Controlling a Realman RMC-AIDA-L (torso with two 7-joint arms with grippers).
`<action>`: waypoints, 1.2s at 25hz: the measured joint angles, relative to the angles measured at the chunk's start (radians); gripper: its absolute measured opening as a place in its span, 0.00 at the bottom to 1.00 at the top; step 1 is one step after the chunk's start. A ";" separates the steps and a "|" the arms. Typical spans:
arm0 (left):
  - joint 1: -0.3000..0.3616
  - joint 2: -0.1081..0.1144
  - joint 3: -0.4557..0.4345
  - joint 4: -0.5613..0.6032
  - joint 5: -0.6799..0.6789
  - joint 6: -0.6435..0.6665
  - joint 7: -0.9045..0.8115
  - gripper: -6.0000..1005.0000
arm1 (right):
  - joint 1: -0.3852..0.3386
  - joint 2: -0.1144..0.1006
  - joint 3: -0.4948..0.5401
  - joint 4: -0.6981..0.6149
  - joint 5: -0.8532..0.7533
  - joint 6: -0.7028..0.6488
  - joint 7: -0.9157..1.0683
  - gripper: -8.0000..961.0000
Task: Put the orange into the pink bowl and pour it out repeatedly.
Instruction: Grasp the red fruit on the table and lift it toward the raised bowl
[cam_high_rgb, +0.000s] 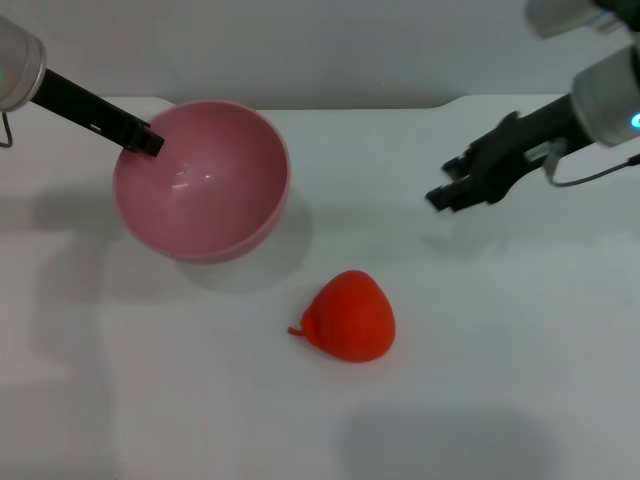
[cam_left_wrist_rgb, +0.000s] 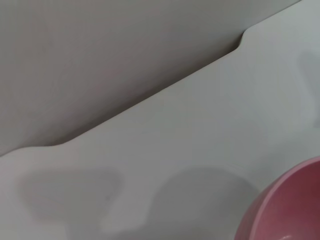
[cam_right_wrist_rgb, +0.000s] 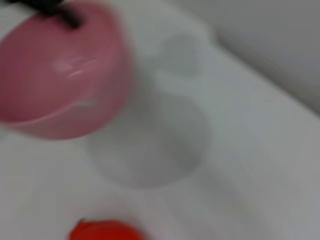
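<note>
Now lower right tool (cam_high_rgb: 447, 192), half open at upper right, squarely over orange (cam_high_rgb: 349, 315) at centre; keep left tool (cam_high_rgb: 150, 141), clamped on tilted pink bowl (cam_high_rgb: 203, 182) rim, steady.

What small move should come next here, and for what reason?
Probably the right claw should descend toward the orange. The orange lies on the table, outside the pink bowl, which is empty and tilted in the left claw.

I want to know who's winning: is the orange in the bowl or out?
Out. The orange lies on the table, apart from the empty, tilted bowl held by the left gripper.
</note>
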 joint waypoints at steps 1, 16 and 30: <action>0.000 0.000 0.000 -0.001 0.000 0.000 0.000 0.05 | 0.006 0.018 -0.017 -0.030 -0.021 -0.022 -0.008 0.51; 0.018 -0.001 0.003 -0.006 0.001 0.012 0.000 0.05 | 0.092 0.091 -0.271 0.043 -0.003 0.046 -0.013 0.56; 0.031 -0.003 0.014 -0.014 0.001 0.009 0.005 0.05 | 0.131 0.099 -0.394 0.172 0.055 0.143 0.014 0.65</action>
